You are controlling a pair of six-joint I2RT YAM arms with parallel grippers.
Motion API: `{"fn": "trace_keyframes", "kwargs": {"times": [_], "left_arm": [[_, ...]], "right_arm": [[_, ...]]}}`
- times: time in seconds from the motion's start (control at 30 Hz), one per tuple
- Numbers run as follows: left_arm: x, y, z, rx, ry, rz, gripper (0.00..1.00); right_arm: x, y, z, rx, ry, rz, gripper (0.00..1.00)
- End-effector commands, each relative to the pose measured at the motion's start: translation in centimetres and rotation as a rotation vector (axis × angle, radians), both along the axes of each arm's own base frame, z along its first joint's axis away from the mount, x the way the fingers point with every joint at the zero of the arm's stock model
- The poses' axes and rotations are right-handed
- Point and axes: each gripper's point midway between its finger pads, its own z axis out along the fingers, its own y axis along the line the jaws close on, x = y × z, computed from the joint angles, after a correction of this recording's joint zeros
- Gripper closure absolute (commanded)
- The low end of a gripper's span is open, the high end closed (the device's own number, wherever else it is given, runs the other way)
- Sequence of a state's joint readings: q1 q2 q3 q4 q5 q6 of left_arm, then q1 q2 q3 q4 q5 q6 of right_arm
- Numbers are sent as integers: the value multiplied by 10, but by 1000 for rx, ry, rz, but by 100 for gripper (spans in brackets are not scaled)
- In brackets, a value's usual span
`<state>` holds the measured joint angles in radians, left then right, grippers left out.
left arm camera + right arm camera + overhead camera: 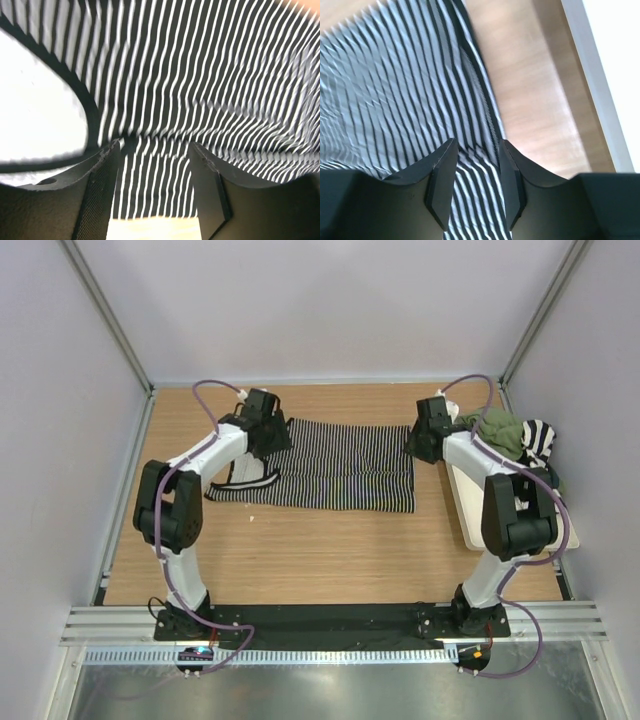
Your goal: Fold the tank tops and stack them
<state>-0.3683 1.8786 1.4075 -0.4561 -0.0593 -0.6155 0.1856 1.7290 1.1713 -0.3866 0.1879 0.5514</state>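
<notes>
Wood-grain table: the two arms are mounted at its near edge.

Pinstriped tank top: fine black-and-white stripes. It is laid out flat across the middle of the table, towards the far side. A strap end is seen trailing at its left.

Cream tray: set along the right edge of the table, just beside the right arm.

Olive tank top: bunched at the far end of the tray.

Broad-striped tank top: crumpled against the olive one, on its right.

Left gripper: held low over the pinstriped top's far left corner. The jaws are parted wide, with striped cloth seen in the gap.

Right gripper: placed over the far right edge of the same top. The jaws are parted more narrowly. Possibly cloth is brushed by a pad, but the blur prevents certainty.
</notes>
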Motion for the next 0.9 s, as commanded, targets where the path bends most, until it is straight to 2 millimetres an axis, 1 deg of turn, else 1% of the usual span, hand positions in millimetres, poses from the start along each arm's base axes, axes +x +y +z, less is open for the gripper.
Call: {"fn": "trace_keyframes", "kwargs": {"times": [0.0, 0.03, 0.07, 0.1, 0.13, 0.17, 0.2, 0.23, 0.27, 0.3, 0.33, 0.37, 0.4, 0.43, 0.47, 0.5, 0.53, 0.57, 0.6, 0.63, 0.67, 0.7, 0.73, 0.77, 0.87], "left_arm": [[34, 18, 34, 48, -99, 41, 40], [46, 17, 45, 48, -134, 43, 40], [52, 17, 38, 70, -124, 24, 40], [58, 18, 37, 78, -126, 22, 40], [72, 16, 51, 71, -161, 22, 40], [78, 15, 36, 87, -134, 15, 40], [84, 14, 37, 96, -141, 1, 40], [96, 12, 50, 91, -174, 0, 40], [100, 13, 33, 108, -139, -3, 39], [105, 14, 34, 116, -141, -12, 40], [115, 12, 40, 112, -162, -14, 40], [118, 13, 38, 120, -152, -17, 40], [122, 13, 23, 129, -129, -28, 40], [130, 11, 30, 122, -150, -32, 40], [131, 11, 26, 128, -137, -38, 40], [134, 13, 13, 140, -118, -39, 40], [139, 13, 17, 139, -131, -38, 40], [142, 14, 16, 141, -134, -37, 40], [144, 13, 10, 138, -129, -43, 40], [146, 13, 8, 140, -134, -53, 40], [149, 13, 6, 137, -136, -55, 39], [150, 12, 4, 136, -136, -59, 39], [153, 10, -1, 125, -132, -67, 39], [154, 9, -3, 116, -126, -69, 39], [157, 6, -15, 101, -98, -63, 38]], "right_arm": [[39, 0, 29, -29, -89, 27, 55], [50, -1, 38, -37, -112, 16, 55], [56, -4, 32, -53, -97, 3, 57], [62, -5, 32, -60, -102, -1, 59], [74, -6, 42, -55, -136, -3, 59], [80, -6, 34, -57, -125, 1, 59], [85, -7, 34, -54, -127, -2, 58], [96, -7, 42, -51, -144, 0, 56], [100, -9, 39, -50, -134, 0, 54], [108, -10, 38, -55, -130, 2, 51], [111, -8, 34, -51, -124, 9, 50], [115, -10, 34, -52, -126, 5, 49], [122, -8, 29, -49, -124, 11, 47], [125, -6, 27, -42, -120, 24, 46], [128, -6, 25, -41, -119, 23, 46], [135, -5, 18, -43, -108, 25, 46], [138, -4, 15, -42, -103, 30, 46], [141, -4, 11, -48, -95, 29, 46], [147, -3, 15, -46, -104, 27, 47], [150, -4, 2, -48, -83, 29, 48], [153, -3, 0, -47, -81, 32, 49], [157, -2, 3, -44, -88, 33, 50], [159, -2, -8, -44, -68, 35, 51], [162, -1, -6, -41, -71, 38, 55], [162, -2, -16, -40, -50, 37, 56]]}}
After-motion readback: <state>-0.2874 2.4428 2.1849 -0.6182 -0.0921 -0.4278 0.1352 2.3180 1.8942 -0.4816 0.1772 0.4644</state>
